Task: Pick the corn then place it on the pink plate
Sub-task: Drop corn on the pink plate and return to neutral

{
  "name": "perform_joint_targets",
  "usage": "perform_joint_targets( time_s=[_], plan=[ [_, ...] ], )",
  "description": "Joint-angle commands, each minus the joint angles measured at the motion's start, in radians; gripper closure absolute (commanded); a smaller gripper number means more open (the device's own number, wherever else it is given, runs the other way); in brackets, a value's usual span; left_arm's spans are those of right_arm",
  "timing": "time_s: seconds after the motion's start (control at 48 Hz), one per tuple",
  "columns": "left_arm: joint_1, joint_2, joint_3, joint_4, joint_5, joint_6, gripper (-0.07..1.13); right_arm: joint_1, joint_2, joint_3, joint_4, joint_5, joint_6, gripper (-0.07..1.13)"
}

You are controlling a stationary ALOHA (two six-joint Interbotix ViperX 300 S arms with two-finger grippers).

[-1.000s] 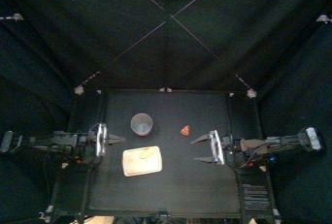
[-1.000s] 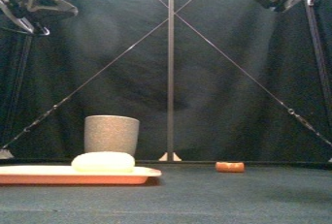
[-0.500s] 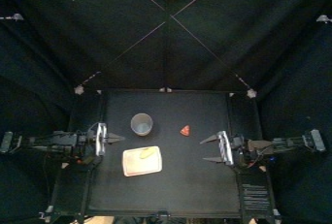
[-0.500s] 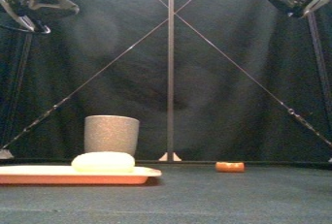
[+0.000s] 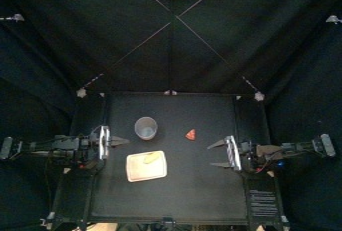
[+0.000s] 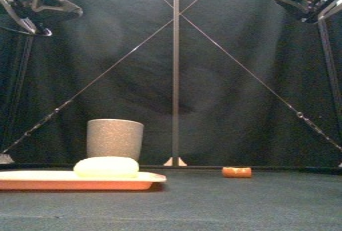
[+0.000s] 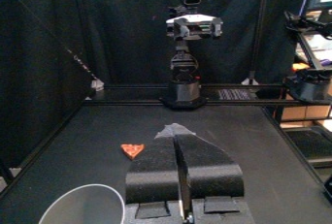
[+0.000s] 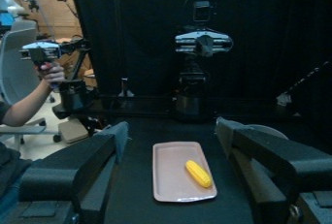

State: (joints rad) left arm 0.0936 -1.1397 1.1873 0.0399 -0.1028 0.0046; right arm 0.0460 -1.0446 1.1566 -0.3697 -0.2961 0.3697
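Note:
The yellow corn (image 5: 144,161) lies on the pink plate (image 5: 156,172) at the table's front left; the front view shows the corn (image 6: 106,166) resting on the plate (image 6: 40,182). In the right wrist view the corn (image 8: 197,174) lies lengthwise on the plate (image 8: 166,181). My right gripper (image 5: 222,153) hovers open and high at the right, well apart from the plate, nothing between its fingers. My left gripper (image 5: 104,145) rests shut at the left edge, beside the plate.
A tall grey speckled cup (image 5: 146,127) stands just behind the plate. A small red-orange toy (image 5: 191,134) lies near the table's middle, seen low in the front view as the toy (image 6: 237,172).
My right gripper has drawn back a little toward the right side, still open. The corn, the plate and the left arm have not moved.

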Motion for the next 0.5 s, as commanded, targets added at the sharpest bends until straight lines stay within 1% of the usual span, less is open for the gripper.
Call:
perform_joint_targets(
  time_s=[0.021,0.5],
  plan=[
    [0.003,0.003,-0.029,0.002,-0.005,0.002,1.09,-0.002,0.005,-0.009,0.002,-0.008,-0.002,0.01],
    [0.003,0.002,-0.025,0.002,-0.005,0.002,1.09,-0.005,0.005,0.012,0.002,-0.008,-0.002,0.01]
  ],
)
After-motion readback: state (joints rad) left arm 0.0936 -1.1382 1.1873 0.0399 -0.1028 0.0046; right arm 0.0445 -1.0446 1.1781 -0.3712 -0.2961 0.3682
